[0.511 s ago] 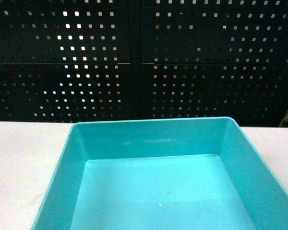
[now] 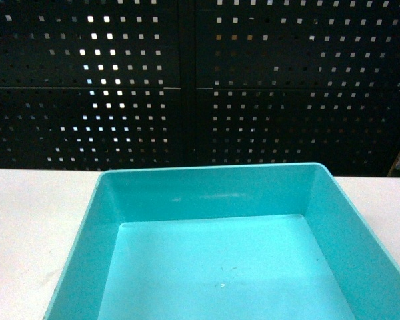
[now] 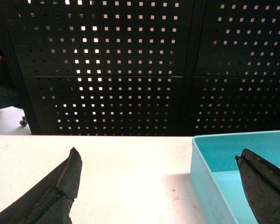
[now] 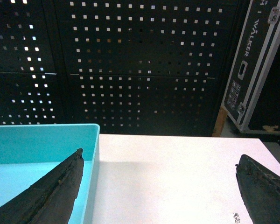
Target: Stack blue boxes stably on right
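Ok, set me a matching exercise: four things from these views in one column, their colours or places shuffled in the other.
Things:
1. bin
2. table
3. perforated panel
4. flight case

Descriptions:
A. white
B. black, dotted with square holes
C. turquoise
D. leaning at the far right of the right wrist view

Pairs: 1-C, 2-A, 3-B, 4-D

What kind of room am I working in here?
Likely a workshop or lab test area: a white table backed by black perforated metal panels, with a flight case leaning at the right. A turquoise bin sits on the table.
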Robot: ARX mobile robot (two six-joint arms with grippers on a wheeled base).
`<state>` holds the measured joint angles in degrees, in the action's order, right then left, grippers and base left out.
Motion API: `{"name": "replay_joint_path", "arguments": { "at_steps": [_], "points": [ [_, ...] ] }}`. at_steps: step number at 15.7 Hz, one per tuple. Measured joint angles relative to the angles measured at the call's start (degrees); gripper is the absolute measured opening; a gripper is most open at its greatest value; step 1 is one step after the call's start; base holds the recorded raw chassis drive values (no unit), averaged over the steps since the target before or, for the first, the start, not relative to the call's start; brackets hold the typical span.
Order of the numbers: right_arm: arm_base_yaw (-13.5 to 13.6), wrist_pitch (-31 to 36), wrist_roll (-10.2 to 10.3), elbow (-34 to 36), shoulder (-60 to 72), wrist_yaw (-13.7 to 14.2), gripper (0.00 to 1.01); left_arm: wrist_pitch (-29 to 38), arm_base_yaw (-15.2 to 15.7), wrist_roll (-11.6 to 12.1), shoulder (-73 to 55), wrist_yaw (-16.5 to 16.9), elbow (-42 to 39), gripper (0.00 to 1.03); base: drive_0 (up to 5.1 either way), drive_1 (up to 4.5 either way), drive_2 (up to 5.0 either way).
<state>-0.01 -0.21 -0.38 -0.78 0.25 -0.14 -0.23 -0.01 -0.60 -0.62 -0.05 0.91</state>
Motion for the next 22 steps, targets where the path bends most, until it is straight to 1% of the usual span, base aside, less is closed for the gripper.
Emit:
{"name": "replay_joint_path", "arguments": {
  "at_steps": [5, 6, 7, 8, 9, 10, 11, 12, 13, 14, 15, 16, 17, 18, 19, 20, 21, 22],
  "points": [
    [0.0, 0.0, 0.0, 0.0, 0.0, 0.0, 0.98, 0.0, 0.0, 0.02, 0.0, 0.0, 0.0, 0.98, 0.0, 0.0, 0.0],
    [0.0, 0.0, 0.0, 0.0, 0.0, 0.0, 0.98, 0.31, -0.66, 0.55, 0.0, -0.63, 0.0, 0.98, 0.0, 0.0, 0.0],
    [0.0, -0.02, 0.0, 0.0, 0.0, 0.0, 0.98, 3.96, -7.54, 2.89, -0.46, -7.82, -0.11, 0.98, 0.0, 0.0, 0.0],
    [0.0, -0.02, 0.0, 0.0, 0.0, 0.0, 0.98, 7.17, -16.02, 5.95, -1.88, -13.99, -0.46, 0.98, 0.0, 0.0, 0.0],
    [-0.02, 0.11, 0.0, 0.0, 0.02, -0.02, 0.98, 8.07, -22.91, 8.55, -4.2, -20.2, -0.63, 0.98, 0.0, 0.0, 0.0],
    [-0.61, 2.23, 0.0, 0.0, 0.96, -0.76, 0.98, 11.26, -24.81, 9.31, -6.8, -23.41, -0.76, 0.98, 0.0, 0.0, 0.0],
    [-2.49, 10.12, 0.0, 0.04, 6.54, -3.13, 0.98, 20.7, -23.74, 10.08, -14.78, -23.78, -0.81, 0.98, 0.0, 0.0, 0.0],
    [-3.15, 18.36, 0.09, -0.02, 15.06, -3.87, 0.98, 29.33, -20.72, 10.25, -24.76, -21.92, -0.37, 0.98, 0.0, 0.0, 0.0],
    [-3.32, 28.13, 0.55, -0.48, 25.24, -4.9, 0.98, 38.34, -16.83, 10.12, -35.58, -18.36, 0.0, 0.98, 0.0, 0.0, 0.0],
    [-1.07, 40.35, 0.68, -7.76, 44.17, -6.01, 0.98, 40.46, -9.46, 10.01, -52.37, -11.32, 6.51, 0.98, 0.0, 0.0, 0.0],
    [-0.72, 42.38, -1.46, -21.68, 61.96, -9.03, 0.98, 34.49, -8.85, 7.69, -64.48, -6.34, 24.52, 0.98, 0.0, 0.0, 0.0],
    [-0.26, 42.91, -2.95, -26.34, 67.21, -9.05, 0.98, 31.15, -9.66, 5.01, -68.98, -5.95, 31.89, 0.98, 0.0, 0.0, 0.0],
    [0.2, 41.64, -3.56, -28.79, 69.05, -8.98, 0.98, 30.42, -10.45, 5.01, -70.86, -6.54, 35.15, 0.98, 0.0, 0.0, 0.0],
    [1.03, 40.46, -4.48, -31.39, 71.41, -9.27, 0.98, 27.17, -11.72, 4.55, -72.85, -7.78, 39.58, 0.98, 0.0, 0.0, 0.0],
    [1.7, 38.12, -5.84, -33.05, 72.87, -9.88, 0.98, 24.17, -12.76, 3.5, -74.07, -8.02, 42.03, 0.98, 0.0, 0.0, 0.0],
    [2.03, 37.11, -6.43, -34.03, 74.64, -10.38, 0.98, 21.0, -14.34, 3.02, -75.56, -10.34, 43.56, 0.98, 0.0, 0.0, 0.0],
    [2.69, 33.94, -8.13, -35.23, 76.5, -10.08, 0.98, 16.0, -15.91, 0.87, -77.07, -12.41, 44.04, 0.98, 0.0, 0.0, 0.0],
    [2.71, 31.52, -8.55, -35.76, 77.42, -10.84, 0.98, 12.59, -17.03, -1.14, -78.03, -13.7, 43.95, 0.98, 0.0, 0.0, 0.0]
  ]
}}
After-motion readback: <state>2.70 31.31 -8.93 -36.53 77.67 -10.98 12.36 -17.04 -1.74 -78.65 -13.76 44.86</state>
